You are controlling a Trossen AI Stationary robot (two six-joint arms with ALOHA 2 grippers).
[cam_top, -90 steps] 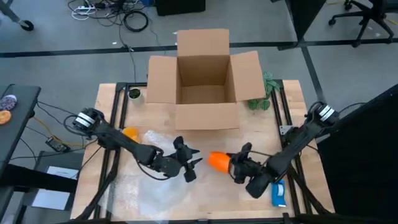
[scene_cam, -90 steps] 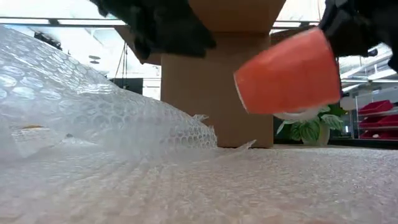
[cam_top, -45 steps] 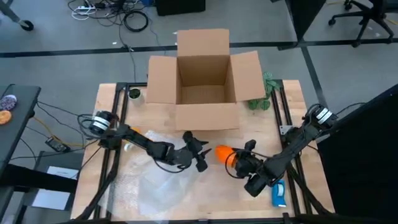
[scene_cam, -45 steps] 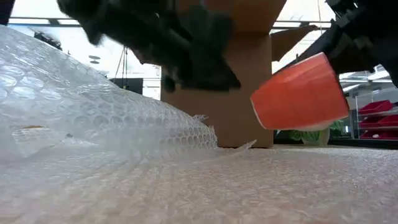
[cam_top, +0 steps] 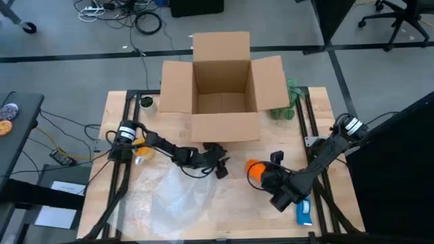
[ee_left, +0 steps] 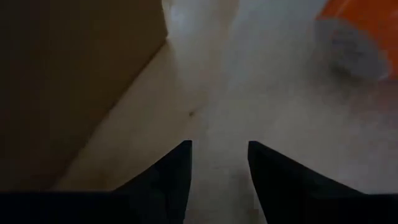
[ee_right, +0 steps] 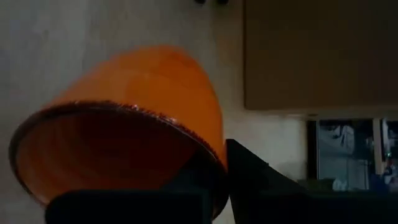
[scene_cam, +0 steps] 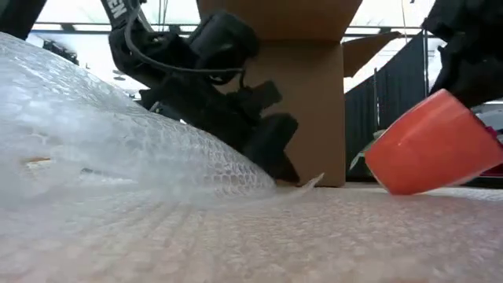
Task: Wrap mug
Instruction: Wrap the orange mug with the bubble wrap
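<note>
High view, counts: one small bright orange rounded mug [cam_top: 253,168], one open brown cardboard box [cam_top: 222,88], one crumpled clear bubble-wrap sheet [cam_top: 178,196], one flat blue-and-white object [cam_top: 303,211], one green leafy plant [cam_top: 286,102], all on the pale wooden surface [cam_top: 119,108].
High view, arms: left pincer [cam_top: 218,160] lies low just in front of the box, at the sheet's far edge; right pincer [cam_top: 263,173] holds the mug, right of the sheet.
Low view: mug [scene_cam: 432,146] tilted, just above the surface; left pincer [scene_cam: 271,149] down by the bubble wrap [scene_cam: 118,157].
Left wrist view: left pincer [ee_left: 219,155] fingers spread, gripping nothing.
Right wrist view: right pincer [ee_right: 211,180] pinching the mug [ee_right: 124,124] by its rim.
</note>
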